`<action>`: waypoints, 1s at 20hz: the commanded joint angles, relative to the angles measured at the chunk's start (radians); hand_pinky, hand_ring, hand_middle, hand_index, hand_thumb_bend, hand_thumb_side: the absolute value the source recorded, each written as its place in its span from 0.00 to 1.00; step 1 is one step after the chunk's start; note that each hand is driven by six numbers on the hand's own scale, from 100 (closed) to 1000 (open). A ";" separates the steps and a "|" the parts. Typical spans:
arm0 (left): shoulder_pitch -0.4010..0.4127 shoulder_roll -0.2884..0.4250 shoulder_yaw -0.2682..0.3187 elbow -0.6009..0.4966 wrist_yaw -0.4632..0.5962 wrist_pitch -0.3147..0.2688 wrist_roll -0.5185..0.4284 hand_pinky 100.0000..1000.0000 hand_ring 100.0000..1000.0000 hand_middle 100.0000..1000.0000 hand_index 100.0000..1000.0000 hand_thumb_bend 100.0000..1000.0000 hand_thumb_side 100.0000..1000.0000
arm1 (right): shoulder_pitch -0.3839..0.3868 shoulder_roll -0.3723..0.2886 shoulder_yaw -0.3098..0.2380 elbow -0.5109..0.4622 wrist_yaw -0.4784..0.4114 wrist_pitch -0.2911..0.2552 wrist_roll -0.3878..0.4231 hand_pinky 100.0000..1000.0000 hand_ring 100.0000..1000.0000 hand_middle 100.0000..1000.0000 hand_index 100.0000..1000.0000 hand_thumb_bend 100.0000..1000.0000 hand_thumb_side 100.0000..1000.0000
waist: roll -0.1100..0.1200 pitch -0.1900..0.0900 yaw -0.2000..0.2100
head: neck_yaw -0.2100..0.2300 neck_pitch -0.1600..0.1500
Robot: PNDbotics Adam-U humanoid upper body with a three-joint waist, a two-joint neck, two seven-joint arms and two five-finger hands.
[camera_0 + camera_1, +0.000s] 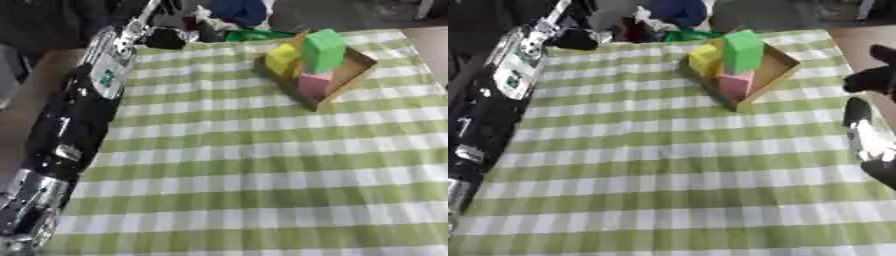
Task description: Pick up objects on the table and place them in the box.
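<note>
A wooden box (354, 70) sits at the far right of the green checked table (245, 170). Inside it a green block (324, 50) stands tallest, with a yellow block (282, 59) to its left and a pink block (315, 84) under it. My left arm runs up the table's left side. Its dark left hand (164, 38) lies at the far left edge, well left of the box. My right hand (870, 80) shows at the right edge of the right eye view, beside the box, fingers spread and holding nothing.
Beyond the table's far edge lies a clutter of things: a blue shape (238, 11), a green piece (255, 35) and some white bits (203, 20). The cloth in front of the box carries no objects.
</note>
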 commanded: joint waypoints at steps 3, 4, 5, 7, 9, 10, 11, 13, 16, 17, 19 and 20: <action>0.092 -0.002 0.044 -0.178 0.158 0.010 0.034 0.53 0.52 0.47 0.73 0.38 0.31 | -0.007 -0.005 -0.008 -0.010 -0.018 0.004 -0.038 0.81 0.66 0.60 0.93 0.00 0.43 | -0.011 -0.007 0.019 | 0.017 0.025; 0.112 -0.021 0.053 -0.192 0.172 0.015 0.042 0.53 0.52 0.47 0.73 0.38 0.31 | -0.006 -0.003 -0.009 -0.009 -0.020 0.006 -0.045 0.80 0.65 0.60 0.93 0.00 0.43 | -0.013 -0.004 0.024 | 0.017 0.029; 0.130 -0.040 0.062 -0.205 0.184 0.020 0.050 0.52 0.52 0.47 0.72 0.37 0.31 | -0.006 -0.002 -0.009 -0.008 -0.021 0.007 -0.051 0.80 0.65 0.60 0.93 0.00 0.43 | -0.014 -0.002 0.028 | 0.016 0.031; 0.163 -0.074 0.073 -0.232 0.201 0.024 0.064 0.52 0.52 0.47 0.73 0.38 0.31 | -0.006 0.000 -0.008 -0.007 -0.022 0.009 -0.058 0.80 0.65 0.60 0.93 0.00 0.43 | -0.014 0.001 0.030 | 0.014 0.032; 0.185 -0.096 0.077 -0.248 0.210 0.025 0.067 0.52 0.52 0.47 0.73 0.39 0.32 | -0.007 0.001 -0.009 -0.006 -0.022 0.010 -0.063 0.80 0.65 0.60 0.93 0.00 0.43 | -0.014 0.003 0.027 | 0.009 0.033; 0.194 -0.105 0.080 -0.251 0.212 0.026 0.070 0.52 0.52 0.47 0.73 0.38 0.31 | -0.007 0.001 -0.009 -0.006 -0.022 0.011 -0.065 0.80 0.65 0.60 0.93 0.00 0.42 | -0.014 0.003 0.026 | 0.006 0.033; 0.203 -0.111 0.083 -0.252 0.216 0.029 0.078 0.52 0.52 0.47 0.73 0.38 0.31 | -0.007 0.001 -0.008 -0.005 -0.022 0.012 -0.066 0.81 0.65 0.60 0.93 0.00 0.41 | -0.013 0.002 0.025 | 0.005 0.033; 0.219 -0.118 0.084 -0.255 0.224 0.028 0.092 0.52 0.52 0.47 0.73 0.38 0.31 | -0.008 0.001 -0.008 -0.004 -0.021 0.013 -0.065 0.81 0.66 0.60 0.93 0.00 0.40 | -0.012 0.002 0.023 | -0.001 0.033; 0.239 -0.126 0.082 -0.257 0.232 0.015 0.106 0.52 0.52 0.47 0.73 0.39 0.32 | -0.007 0.001 -0.009 -0.002 -0.019 0.015 -0.063 0.81 0.66 0.60 0.93 0.00 0.39 | -0.010 0.002 0.016 | -0.012 0.033; 0.241 -0.127 0.082 -0.257 0.233 0.012 0.107 0.52 0.52 0.47 0.73 0.39 0.32 | -0.007 0.001 -0.009 -0.002 -0.018 0.015 -0.062 0.81 0.66 0.60 0.93 0.00 0.39 | -0.010 0.002 0.015 | -0.013 0.033; 0.248 -0.131 0.084 -0.259 0.235 0.008 0.110 0.52 0.52 0.47 0.73 0.38 0.32 | -0.008 0.002 -0.009 -0.002 -0.018 0.015 -0.061 0.81 0.66 0.60 0.93 0.00 0.39 | -0.010 0.001 0.014 | -0.024 0.033; 0.253 -0.134 0.085 -0.262 0.238 0.006 0.112 0.52 0.52 0.47 0.73 0.38 0.32 | -0.008 0.003 -0.009 -0.002 -0.018 0.015 -0.061 0.81 0.66 0.60 0.94 0.00 0.39 | -0.010 0.001 0.013 | -0.029 0.033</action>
